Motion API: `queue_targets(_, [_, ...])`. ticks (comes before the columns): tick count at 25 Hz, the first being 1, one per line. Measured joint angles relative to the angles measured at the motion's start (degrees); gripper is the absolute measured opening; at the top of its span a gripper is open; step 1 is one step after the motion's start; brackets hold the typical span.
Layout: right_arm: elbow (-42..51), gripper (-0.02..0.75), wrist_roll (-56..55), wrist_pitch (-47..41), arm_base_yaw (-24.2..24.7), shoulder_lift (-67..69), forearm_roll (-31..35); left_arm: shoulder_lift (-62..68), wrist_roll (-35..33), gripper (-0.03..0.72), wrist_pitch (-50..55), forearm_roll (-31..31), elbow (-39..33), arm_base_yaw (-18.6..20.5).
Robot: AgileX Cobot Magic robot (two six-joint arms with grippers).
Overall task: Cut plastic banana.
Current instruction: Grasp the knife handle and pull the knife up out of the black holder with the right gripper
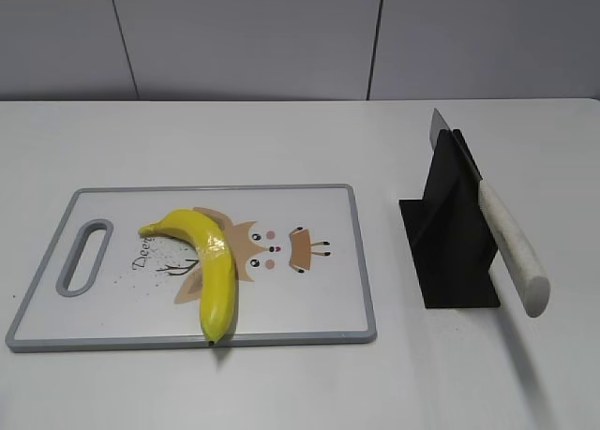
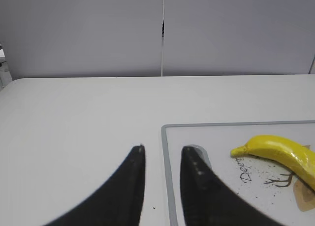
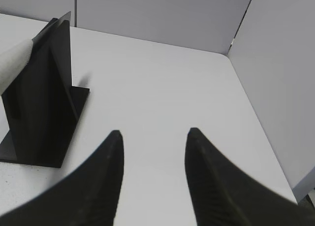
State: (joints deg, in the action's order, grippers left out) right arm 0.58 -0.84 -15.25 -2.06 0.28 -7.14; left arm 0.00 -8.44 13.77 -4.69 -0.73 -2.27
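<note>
Plastic banana [image 2: 283, 152] right of fingers [image 2: 197, 167] (apart).

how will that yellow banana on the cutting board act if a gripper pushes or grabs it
The plastic banana looks glossy, so fingers may slip on it. Its curved body lies on the flat cutting board with nothing bracing it, so a sideways push would probably spin or slide it. It appears rigid moulded plastic, likely stiff and light.

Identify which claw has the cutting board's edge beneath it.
The left claw: the cutting board runs under its fingertips, near the plastic banana. The right claw hangs over bare table beside the black knife stand.
</note>
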Motion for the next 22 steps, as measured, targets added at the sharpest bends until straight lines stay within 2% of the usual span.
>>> queue_targets(22, [0.0, 0.349, 0.0, 0.0, 0.0, 0.0, 0.0, 0.0, 0.0, 0.237, 0.0, 0.0, 0.0, 0.0])
